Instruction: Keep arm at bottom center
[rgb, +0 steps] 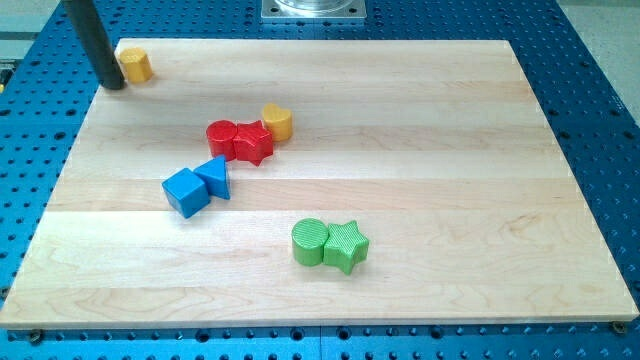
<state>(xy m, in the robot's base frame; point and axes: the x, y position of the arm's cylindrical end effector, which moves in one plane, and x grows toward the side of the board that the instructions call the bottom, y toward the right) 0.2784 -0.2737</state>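
My tip is at the view's top left corner of the wooden board, just left of a yellow block and close to it. Near the middle lie a red cylinder, a red star and a yellow heart-like block, all bunched together. Below and left of them a blue cube touches a blue triangle. Lower down, right of centre, a green cylinder touches a green star.
The board lies on a blue perforated table. A grey metal mount shows at the view's top centre, beyond the board's top edge.
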